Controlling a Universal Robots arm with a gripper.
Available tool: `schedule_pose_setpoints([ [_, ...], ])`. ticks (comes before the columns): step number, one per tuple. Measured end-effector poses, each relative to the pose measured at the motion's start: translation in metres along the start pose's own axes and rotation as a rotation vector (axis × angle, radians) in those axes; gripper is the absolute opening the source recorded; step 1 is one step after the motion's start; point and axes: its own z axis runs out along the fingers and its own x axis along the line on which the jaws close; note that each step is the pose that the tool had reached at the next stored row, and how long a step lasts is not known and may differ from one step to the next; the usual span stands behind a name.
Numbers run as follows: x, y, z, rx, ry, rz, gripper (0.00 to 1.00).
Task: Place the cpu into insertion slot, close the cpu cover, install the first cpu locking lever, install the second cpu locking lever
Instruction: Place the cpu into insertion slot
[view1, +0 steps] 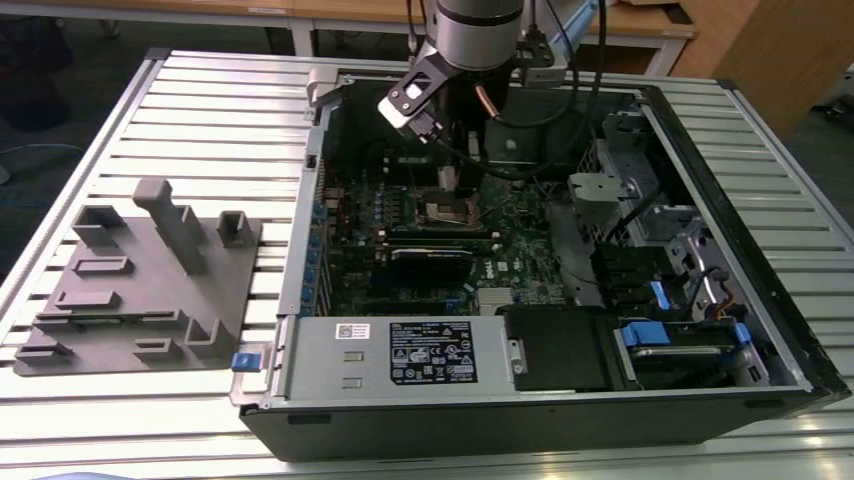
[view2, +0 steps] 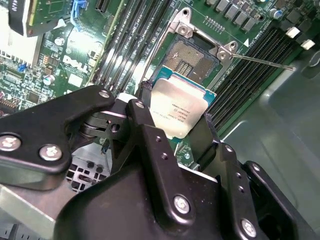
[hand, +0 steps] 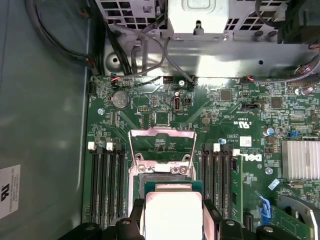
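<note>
Currently, the tool (hand: 173, 220) grips the cpu (view2: 179, 113) by its edges, close above the open socket (view2: 192, 60). The cpu cover (hand: 162, 132) stands flipped open.

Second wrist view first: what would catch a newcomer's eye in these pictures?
The gripper clamps the cpu by its edges, close to the bare insertion slot. In the first wrist view the cpu cover stands open beyond that slot. In the exterior view, the arm reaches down into an open computer case.
</note>
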Motion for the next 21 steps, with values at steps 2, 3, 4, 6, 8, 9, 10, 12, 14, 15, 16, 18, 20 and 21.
schedule_pose_setpoints([
  [2,0.0001,-0.0002,0.003,-0.0001,0.0001,0.0,0.54],
  [3,0.0001,-0.0003,0.0041,-0.0001,0.0001,0.0,0.54],
  [4,0.0001,-0.0004,0.0048,-0.0001,0.0001,0.0,0.54],
  [6,0.0,-0.0004,0.0051,0.0001,-0.0002,0.0,0.54],
  [8,0.0001,-0.0004,0.0051,0.0001,-0.0002,0.0,0.54],
  [9,0.0001,-0.0004,0.0053,0.0,0.0,0.0,0.54],
  [10,0.0001,-0.0004,0.0053,0.0,0.0,0.0,0.54],
  [12,0.0001,-0.0005,0.006,-0.0003,0.0005,0.0,0.54],
  [14,0.0,-0.0007,0.0076,-0.0001,-0.0005,0.006,0.54],
  [15,-0.0001,-0.0013,0.0152,-0.0003,-0.0009,0.013,0.54],
  [16,0.0003,-0.0016,0.0157,-0.0003,-0.0011,0.014,0.54],
  [18,0.0015,-0.0028,0.0163,-0.0003,-0.0011,0.014,0.54],
  [20,0.0033,-0.0045,0.0168,-0.0003,-0.0011,0.014,0.54],
  [21,0.0041,-0.0052,0.0173,-0.0003,-0.0011,0.014,0.54],
])
